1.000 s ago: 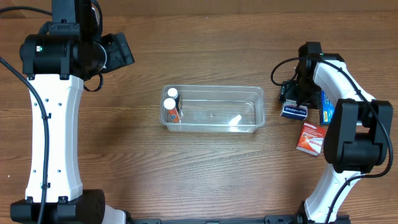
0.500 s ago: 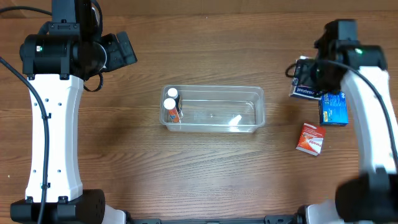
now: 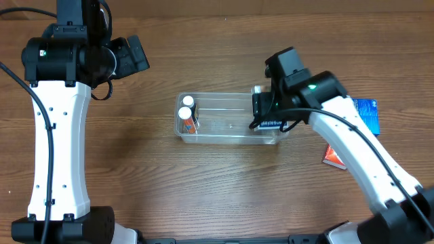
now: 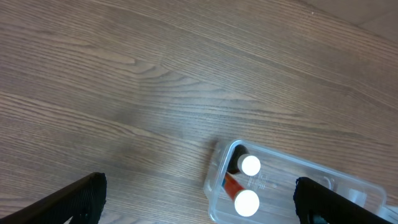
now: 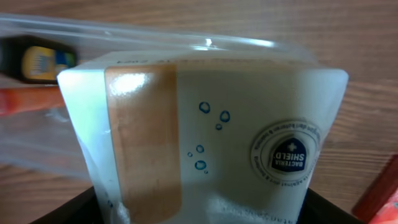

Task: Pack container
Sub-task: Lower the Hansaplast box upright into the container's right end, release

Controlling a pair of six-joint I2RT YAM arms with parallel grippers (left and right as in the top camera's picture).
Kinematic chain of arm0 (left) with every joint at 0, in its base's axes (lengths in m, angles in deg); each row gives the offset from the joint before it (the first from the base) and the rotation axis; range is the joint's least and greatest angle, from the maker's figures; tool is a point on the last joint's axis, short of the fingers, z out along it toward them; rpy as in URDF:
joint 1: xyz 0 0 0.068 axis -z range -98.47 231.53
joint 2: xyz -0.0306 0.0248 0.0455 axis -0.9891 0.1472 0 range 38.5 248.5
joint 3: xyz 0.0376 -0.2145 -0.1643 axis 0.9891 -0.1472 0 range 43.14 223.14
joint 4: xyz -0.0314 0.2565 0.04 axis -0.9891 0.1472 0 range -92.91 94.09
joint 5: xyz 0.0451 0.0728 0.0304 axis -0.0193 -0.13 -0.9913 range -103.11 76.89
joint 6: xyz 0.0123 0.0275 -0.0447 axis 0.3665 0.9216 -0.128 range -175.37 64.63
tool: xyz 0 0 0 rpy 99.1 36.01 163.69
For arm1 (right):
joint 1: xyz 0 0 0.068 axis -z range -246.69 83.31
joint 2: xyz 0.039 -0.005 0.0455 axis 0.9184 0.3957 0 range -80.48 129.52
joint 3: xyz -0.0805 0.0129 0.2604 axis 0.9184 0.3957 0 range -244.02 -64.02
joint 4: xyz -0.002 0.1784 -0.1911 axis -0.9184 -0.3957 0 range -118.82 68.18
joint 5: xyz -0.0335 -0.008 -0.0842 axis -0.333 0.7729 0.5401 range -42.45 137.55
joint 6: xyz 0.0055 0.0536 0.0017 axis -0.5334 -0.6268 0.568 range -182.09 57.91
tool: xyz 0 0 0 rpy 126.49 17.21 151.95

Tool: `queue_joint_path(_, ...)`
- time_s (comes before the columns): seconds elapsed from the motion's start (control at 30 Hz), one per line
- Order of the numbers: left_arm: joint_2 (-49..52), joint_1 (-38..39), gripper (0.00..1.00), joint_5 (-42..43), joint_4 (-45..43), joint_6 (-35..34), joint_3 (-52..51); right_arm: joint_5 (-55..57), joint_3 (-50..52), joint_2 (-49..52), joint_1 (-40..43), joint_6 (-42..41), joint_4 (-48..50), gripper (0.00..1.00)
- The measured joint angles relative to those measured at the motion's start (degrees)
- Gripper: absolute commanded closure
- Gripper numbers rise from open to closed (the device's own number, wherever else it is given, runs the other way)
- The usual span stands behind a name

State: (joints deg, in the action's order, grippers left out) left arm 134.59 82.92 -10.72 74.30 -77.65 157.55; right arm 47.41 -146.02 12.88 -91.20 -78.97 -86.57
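The clear plastic container [image 3: 230,100] sits mid-table with two white-capped bottles [image 3: 185,112] standing at its left end. My right gripper [image 3: 270,116] is shut on a white bandage box [image 5: 205,137] and holds it over the container's right end; the box fills the right wrist view, with the container rim [image 5: 186,38] behind it. My left gripper [image 4: 199,214] is open and empty, high above the table to the upper left of the container [image 4: 298,180]; the bottles [image 4: 247,200] show between its fingers.
A blue box [image 3: 366,114] and a red box [image 3: 333,156] lie on the table to the right of the container, partly hidden under my right arm.
My right gripper has carried the white box left from the far right of the table to above the container's right end. The left arm has not moved.
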Motion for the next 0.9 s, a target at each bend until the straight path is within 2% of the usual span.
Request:
queue_joint_path(0.1,0.00,0.00,0.02,0.00,0.04,0.02,0.00,0.15,3.06,3.32,0.00,-0.74,2.51,0.19)
queue_joint_path(0.33,0.00,0.00,0.02,0.00,0.02,0.02,0.00,0.42,3.06,10.16,0.00,-1.07,6.71,0.19)
queue_joint_path(0.6,0.00,0.00,0.02,0.00,0.61,0.02,0.00,3.63,3.10,10.29,-0.02,-1.11,8.15,0.20)
queue_joint_path(0.7,0.00,0.00,0.02,0.00,0.61,0.02,0.00,6.80,3.10,10.29,0.00,-1.77,9.51,0.13)
queue_joint_path(0.73,0.00,0.00,0.02,0.00,0.61,0.02,0.00,7.21,3.10,10.29,0.00,-1.95,9.77,0.00)
queue_joint_path(0.9,0.00,0.00,0.02,0.00,0.61,0.02,0.00,7.96,3.10,10.29,-0.24,-2.43,9.16,0.00)
